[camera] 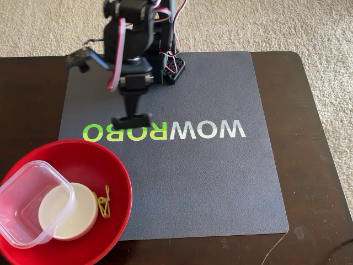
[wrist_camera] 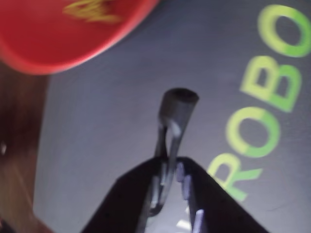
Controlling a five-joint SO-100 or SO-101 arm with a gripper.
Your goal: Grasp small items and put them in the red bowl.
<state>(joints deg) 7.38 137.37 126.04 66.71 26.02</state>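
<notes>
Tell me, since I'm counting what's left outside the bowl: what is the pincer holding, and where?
The pincer is shut on the short black bar, gripping its middle; the rest sticks out over the mat.

My fixed view is evenly daylit and sharp, only the black robot arm (camera: pixel 129 49) smeared; my wrist view is blurred throughout.

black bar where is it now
Clamped in the claw, the black bar hangs above the grey mat near the ROBO letters, right of the red bowl in the fixed view.

Grey WOWROBO mat (camera: pixel 220 176) on dark wooden table (camera: pixel 314 110); beige carpet (camera: pixel 276 25) beyond.
</notes>
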